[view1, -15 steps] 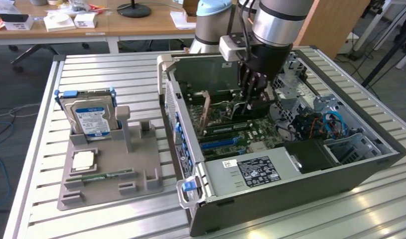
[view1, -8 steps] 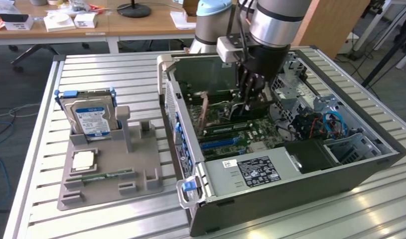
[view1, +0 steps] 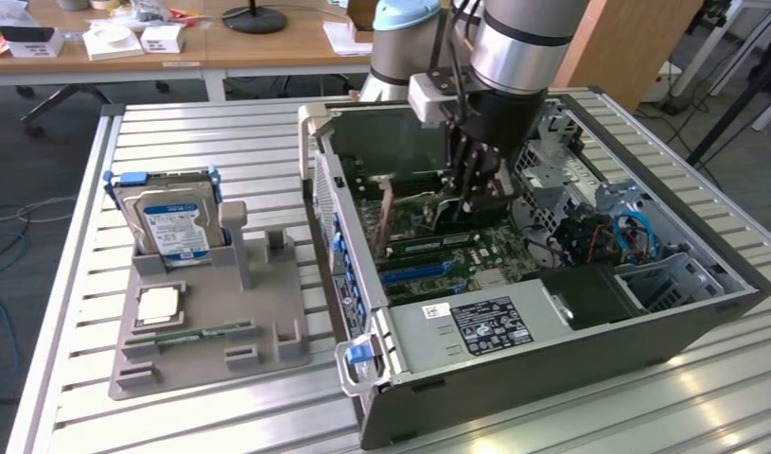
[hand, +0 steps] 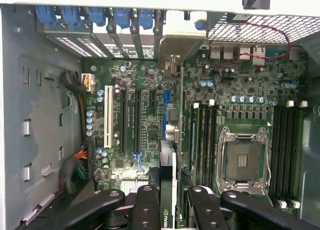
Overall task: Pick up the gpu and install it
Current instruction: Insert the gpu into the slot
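Observation:
My gripper [view1: 471, 194] reaches down into the open computer case [view1: 688, 322] and is shut on the gpu [view1: 404, 200]. The wrist view looks along the gpu [hand: 168, 155], a thin card held edge-on between the black fingers [hand: 146, 205]. It is held upright above the motherboard [hand: 130, 80], in line with the blue slot [hand: 166, 102]. Its far end stops short of the metal bracket opening [hand: 175, 45] in the case's rear wall. Whether the card's edge is fully down in the slot I cannot tell.
A grey fixture tray [view1: 208, 331] on the slatted table holds a silver hard drive [view1: 173, 225], a square chip [view1: 158, 303] and a green RAM stick [view1: 193, 333]. Inside the case are the power supply [view1: 486, 326], an empty CPU socket [hand: 242, 162], memory slots [hand: 202, 135] and cable bundles [hand: 75, 170].

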Action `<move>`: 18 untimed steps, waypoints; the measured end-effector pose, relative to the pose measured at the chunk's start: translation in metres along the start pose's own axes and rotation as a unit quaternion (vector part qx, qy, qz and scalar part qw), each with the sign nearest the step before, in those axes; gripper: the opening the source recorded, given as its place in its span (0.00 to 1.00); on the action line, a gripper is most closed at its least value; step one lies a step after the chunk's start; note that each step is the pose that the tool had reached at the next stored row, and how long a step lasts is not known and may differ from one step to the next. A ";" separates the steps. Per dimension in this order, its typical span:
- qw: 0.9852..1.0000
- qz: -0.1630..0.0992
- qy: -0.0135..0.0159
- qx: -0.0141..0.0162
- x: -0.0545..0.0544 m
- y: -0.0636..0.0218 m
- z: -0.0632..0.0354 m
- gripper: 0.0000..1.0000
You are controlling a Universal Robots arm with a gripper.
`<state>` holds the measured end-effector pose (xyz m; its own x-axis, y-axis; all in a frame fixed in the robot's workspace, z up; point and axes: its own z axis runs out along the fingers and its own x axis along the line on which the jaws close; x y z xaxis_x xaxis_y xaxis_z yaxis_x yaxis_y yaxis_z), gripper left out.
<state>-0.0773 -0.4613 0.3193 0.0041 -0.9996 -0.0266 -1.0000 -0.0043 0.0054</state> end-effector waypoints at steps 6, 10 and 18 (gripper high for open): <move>1.000 0.000 0.000 0.000 0.000 0.0003 0.0059 0.26; 1.000 0.000 0.000 0.000 0.000 0.0004 0.0078 0.26; 1.000 0.000 0.000 0.000 0.000 0.0037 0.0104 0.26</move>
<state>-0.0811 -0.4612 0.3089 0.0042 -0.9996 -0.0269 -1.0000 -0.0043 0.0052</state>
